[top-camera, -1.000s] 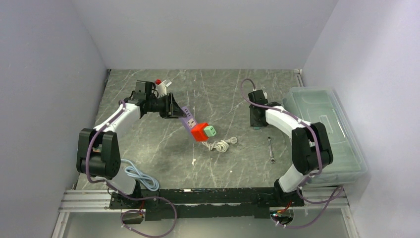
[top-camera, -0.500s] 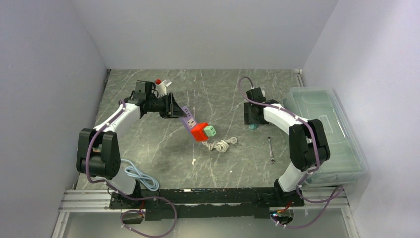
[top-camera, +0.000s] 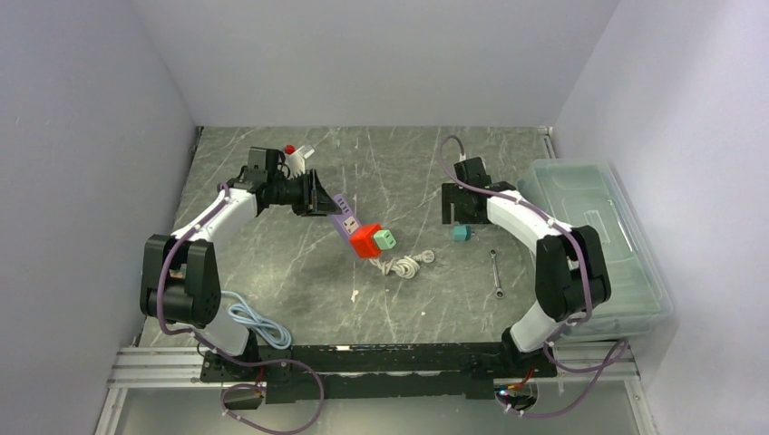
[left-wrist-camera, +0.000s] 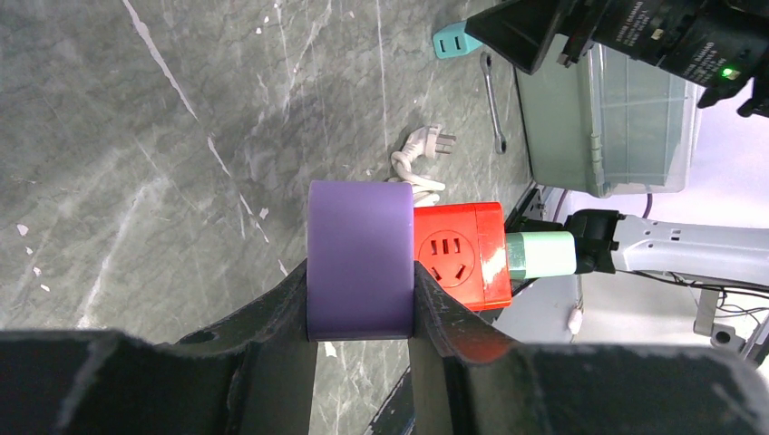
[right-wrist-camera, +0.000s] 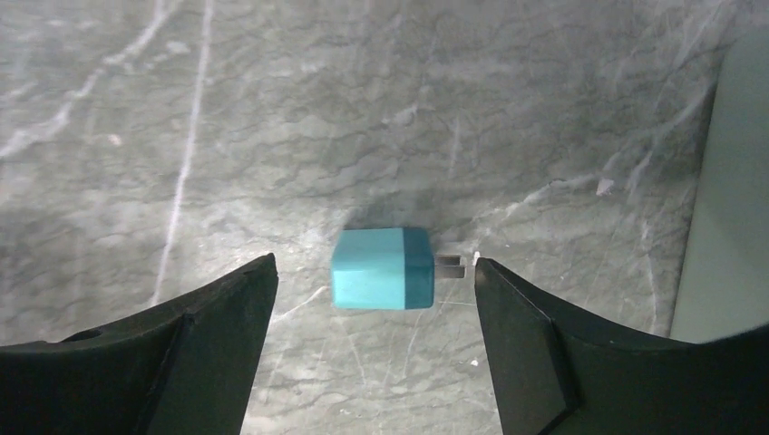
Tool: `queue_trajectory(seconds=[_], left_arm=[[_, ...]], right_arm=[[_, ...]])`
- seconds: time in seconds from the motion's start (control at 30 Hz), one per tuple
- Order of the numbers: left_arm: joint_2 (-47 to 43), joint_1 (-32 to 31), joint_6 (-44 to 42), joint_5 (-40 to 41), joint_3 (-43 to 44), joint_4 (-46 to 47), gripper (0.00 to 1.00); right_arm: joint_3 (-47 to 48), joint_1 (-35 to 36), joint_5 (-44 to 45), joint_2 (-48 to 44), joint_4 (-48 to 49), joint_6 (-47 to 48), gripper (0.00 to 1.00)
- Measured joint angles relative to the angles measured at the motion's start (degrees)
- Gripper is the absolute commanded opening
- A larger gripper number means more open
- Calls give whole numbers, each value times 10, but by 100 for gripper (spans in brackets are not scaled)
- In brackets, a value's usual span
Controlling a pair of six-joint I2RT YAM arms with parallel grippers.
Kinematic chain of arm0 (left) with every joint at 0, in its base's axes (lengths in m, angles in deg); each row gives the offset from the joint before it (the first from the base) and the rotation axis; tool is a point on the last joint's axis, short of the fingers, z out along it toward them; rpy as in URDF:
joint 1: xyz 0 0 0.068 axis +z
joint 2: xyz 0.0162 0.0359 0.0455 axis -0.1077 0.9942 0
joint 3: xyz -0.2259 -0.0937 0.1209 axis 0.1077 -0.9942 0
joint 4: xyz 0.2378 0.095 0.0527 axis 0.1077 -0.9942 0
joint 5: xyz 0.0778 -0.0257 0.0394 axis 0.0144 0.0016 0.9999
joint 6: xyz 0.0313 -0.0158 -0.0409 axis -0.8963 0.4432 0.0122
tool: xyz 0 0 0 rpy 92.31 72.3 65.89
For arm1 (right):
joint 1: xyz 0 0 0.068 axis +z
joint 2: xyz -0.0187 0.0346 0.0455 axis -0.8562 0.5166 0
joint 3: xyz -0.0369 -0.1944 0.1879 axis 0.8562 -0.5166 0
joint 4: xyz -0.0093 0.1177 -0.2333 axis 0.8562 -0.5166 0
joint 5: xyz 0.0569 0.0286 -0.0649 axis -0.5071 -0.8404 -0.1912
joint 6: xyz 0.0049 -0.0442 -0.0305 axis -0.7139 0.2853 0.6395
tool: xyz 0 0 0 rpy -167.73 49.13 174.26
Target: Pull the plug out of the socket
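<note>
My left gripper [top-camera: 320, 201] clamps the purple socket strip [left-wrist-camera: 356, 227]; my right gripper [right-wrist-camera: 374, 265] gapes open above the teal plug [top-camera: 461, 233], which lies at the strip's three o'clock.

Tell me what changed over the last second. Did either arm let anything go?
The right gripper opened and let go of the teal plug, which now lies on the table, then shifted slightly away from it. The left gripper stayed shut on the purple socket strip, with the red adapter and green plug still attached. Nothing else moved.
</note>
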Motion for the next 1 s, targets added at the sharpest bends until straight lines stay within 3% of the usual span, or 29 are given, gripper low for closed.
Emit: queue_trajectory(seconds=[0.27,0.63,1.0], left_arm=[[0,2,-29,26,7,-35,0],[83,35,-37,40,39,-86,0],[92,40,-31,35,40,-89,0]], right_arm=[[-12,0,-84,-70,38,13,86],[-92,36,-379,-180,183,35,87],[-112,132,-441,-159,230,34,76]])
